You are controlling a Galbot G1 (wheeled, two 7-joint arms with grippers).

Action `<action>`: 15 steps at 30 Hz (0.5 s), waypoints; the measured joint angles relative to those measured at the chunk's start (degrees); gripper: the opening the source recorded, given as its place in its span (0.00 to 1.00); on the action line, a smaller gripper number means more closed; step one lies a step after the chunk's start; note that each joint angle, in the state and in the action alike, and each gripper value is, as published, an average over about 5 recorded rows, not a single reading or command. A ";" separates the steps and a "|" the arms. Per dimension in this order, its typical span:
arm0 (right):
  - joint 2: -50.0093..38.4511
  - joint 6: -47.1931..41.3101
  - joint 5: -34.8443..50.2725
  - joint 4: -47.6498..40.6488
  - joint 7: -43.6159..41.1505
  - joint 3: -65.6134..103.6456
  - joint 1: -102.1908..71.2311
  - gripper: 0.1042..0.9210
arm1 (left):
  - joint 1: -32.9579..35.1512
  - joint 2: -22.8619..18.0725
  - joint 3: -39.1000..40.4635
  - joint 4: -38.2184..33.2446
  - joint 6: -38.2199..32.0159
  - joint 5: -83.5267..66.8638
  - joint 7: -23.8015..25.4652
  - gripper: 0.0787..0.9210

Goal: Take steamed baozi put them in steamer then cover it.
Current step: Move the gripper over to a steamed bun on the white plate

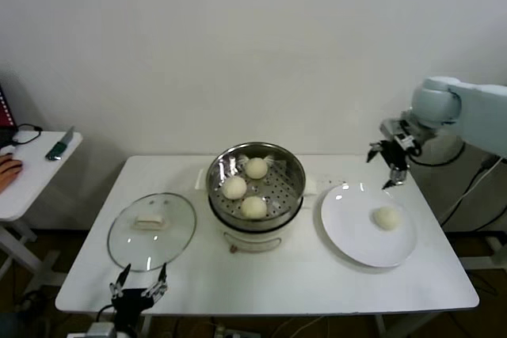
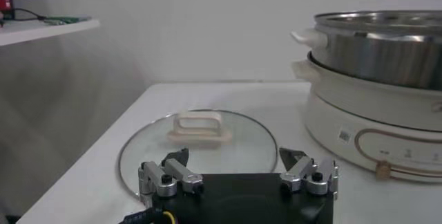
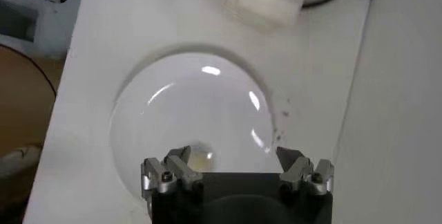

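Cover (image 1: pixel 151 230) flat on table, handle's long axis left-right, right pincer (image 1: pixel 389 169) open, empty, above plate (image 1: pixel 348 235).

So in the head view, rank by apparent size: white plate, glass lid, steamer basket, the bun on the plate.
1. White plate
2-3. Steamer and cover: too close to rank
4. Baozi on the plate

Head high — wrists low, sharing steamer (image 1: pixel 255 184).

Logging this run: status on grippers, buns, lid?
Right gripper open, empty, above the plate. Left gripper open, low near the lid. Three buns in the steamer, one bun on the plate. Lid flat on the table, nothing blocking.
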 measured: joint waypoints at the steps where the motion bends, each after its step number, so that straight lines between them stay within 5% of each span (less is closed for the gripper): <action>1: -0.61 -0.28 -0.76 -0.64 0.08 0.93 -1.43 0.88 | 0.04 -0.01 0.00 0.03 0.00 0.03 0.00 0.88; 15: -2.75 -0.81 -11.69 -10.57 1.00 15.60 -21.59 0.88 | 0.50 -0.44 -0.30 0.56 -0.09 0.30 -0.10 0.88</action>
